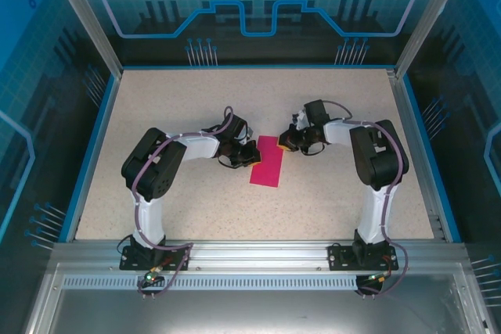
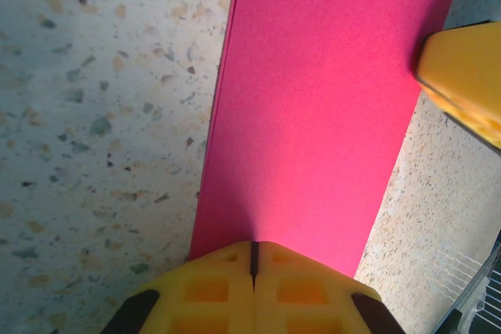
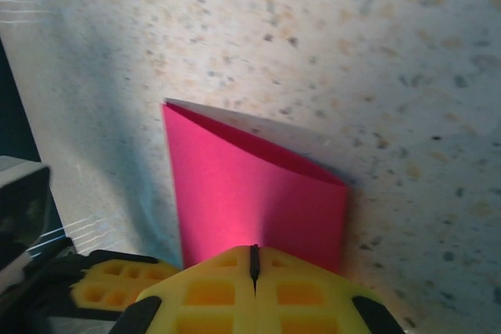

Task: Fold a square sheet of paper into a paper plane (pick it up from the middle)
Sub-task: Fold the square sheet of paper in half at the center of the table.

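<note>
The square sheet of paper [image 1: 267, 161] lies on the table folded in half, a long magenta rectangle. My left gripper [image 1: 252, 152] is shut, its yellow tips down over the sheet's left long edge about midway along. In the left wrist view the paper [image 2: 313, 99] runs away from the closed left gripper [image 2: 253, 246]. My right gripper [image 1: 286, 141] is shut too, at the sheet's far right corner. In the right wrist view the right gripper [image 3: 254, 249] sits over the paper [image 3: 250, 185], whose top layer gapes slightly at its far edge. The paper plane is not made yet.
The speckled table [image 1: 196, 99] has a blue raised rim [image 1: 92, 154] on the left, right and back. The two grippers are close together; a yellow finger [image 2: 462, 80] of the right one shows in the left wrist view. Open tabletop lies in front of the paper.
</note>
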You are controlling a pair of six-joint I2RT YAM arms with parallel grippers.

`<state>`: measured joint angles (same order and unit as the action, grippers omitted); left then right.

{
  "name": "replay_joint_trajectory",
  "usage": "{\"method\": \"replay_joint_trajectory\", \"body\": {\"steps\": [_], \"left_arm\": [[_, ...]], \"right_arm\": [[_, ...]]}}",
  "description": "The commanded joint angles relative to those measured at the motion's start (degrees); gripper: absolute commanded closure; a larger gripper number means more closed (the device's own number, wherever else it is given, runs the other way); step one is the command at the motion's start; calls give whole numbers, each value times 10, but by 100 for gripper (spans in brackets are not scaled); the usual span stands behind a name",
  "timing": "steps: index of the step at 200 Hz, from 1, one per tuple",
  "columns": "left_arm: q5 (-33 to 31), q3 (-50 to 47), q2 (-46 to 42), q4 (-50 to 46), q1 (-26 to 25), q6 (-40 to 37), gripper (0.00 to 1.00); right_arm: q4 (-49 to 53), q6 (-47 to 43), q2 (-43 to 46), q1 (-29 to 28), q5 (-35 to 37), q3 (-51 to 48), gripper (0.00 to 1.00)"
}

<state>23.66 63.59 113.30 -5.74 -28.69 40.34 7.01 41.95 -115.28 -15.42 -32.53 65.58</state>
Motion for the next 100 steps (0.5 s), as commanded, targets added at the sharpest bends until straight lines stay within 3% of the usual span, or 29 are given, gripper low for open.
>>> {"method": "replay_joint_trajectory", "body": {"steps": [1, 62, 100], "left_arm": [[-48, -29, 27, -87, -6, -12, 100], [-48, -31, 27, -86, -6, -11, 100], [-46, -30, 27, -86, -6, -11, 100]], "right_arm": [[16, -8, -17, 4, 4, -1, 100], [58, -22, 10, 21, 0, 41, 100], [46, -20, -18, 31, -13, 55, 100]]}}
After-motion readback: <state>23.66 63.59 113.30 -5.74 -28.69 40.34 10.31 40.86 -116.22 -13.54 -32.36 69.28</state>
